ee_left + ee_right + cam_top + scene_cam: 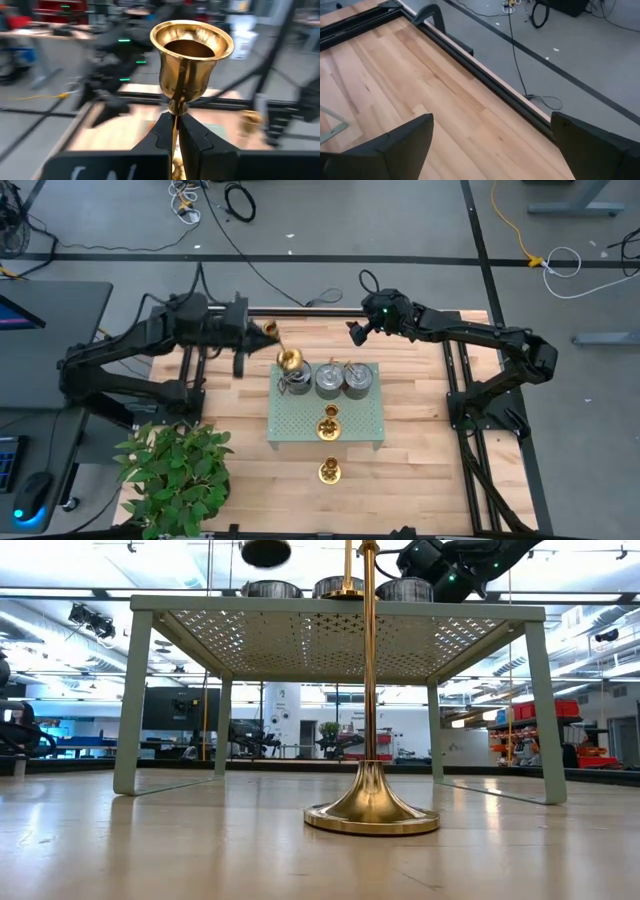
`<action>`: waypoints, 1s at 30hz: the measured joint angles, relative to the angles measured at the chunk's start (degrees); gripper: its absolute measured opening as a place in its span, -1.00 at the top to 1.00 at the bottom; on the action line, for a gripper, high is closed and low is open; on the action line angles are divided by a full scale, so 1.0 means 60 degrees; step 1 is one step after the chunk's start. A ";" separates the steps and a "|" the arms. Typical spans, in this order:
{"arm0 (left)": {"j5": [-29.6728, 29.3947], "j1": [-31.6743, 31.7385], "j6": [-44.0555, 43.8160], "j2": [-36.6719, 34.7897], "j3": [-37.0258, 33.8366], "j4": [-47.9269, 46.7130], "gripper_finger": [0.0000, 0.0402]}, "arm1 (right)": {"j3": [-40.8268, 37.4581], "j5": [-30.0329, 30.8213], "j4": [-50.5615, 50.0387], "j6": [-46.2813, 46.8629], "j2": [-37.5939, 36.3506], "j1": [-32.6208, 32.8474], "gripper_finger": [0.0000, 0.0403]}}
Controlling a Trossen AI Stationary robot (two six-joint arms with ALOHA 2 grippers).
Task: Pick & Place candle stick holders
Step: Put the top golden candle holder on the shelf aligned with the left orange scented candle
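**Left claw clamped on a candlestick stem**

Your left gripper is pinched shut on the thin stem of a candle stick holder, whose cup rises just beyond the fingertips, above the green rack's rear corner. Your right gripper hangs wide open behind the rack. A second holder stands on the rack, a third on the table.

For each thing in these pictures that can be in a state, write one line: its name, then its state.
Left gripper: shut on the stem of a candlestick, holding it in the air.
Held candlestick: lifted, clear of the table.
Right gripper: open, empty, over the table's far edge.
Candlestick on green stand: upright.
Candlestick on table: upright.
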 joint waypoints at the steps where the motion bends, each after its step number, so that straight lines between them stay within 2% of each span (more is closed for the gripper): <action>1: 0.0045 -0.0275 -0.0106 -0.0064 0.0000 -0.0049 0.95 | 0.0000 0.0001 0.0000 0.0029 0.0000 -0.0037 -0.99; 5: -0.0059 -0.1413 -0.0303 -0.0102 0.0007 -0.0493 0.95 | 0.0000 -0.0001 -0.0039 0.0172 0.0000 -0.0110 -0.99; 9: -0.0738 -0.2496 -0.0498 0.0064 0.0017 -0.0654 0.95 | 0.0000 -0.0001 -0.0252 0.0172 0.0000 -0.0118 -0.99; 16: -0.1212 -0.3807 -0.0535 0.0425 0.0015 -0.0476 0.95 | 0.0000 0.0270 -0.0402 0.0169 0.0000 -0.0118 -0.99; 21: -0.1713 -0.4510 -0.0476 0.0892 0.0015 -0.0166 0.95 | 0.0000 0.0737 -0.0447 0.0165 0.0000 -0.0120 -0.99; 30: -0.2407 -0.5033 -0.0377 0.2069 0.0009 -0.0164 0.95 | 0.0000 0.0778 -0.0912 0.0165 0.0000 -0.0121 -0.99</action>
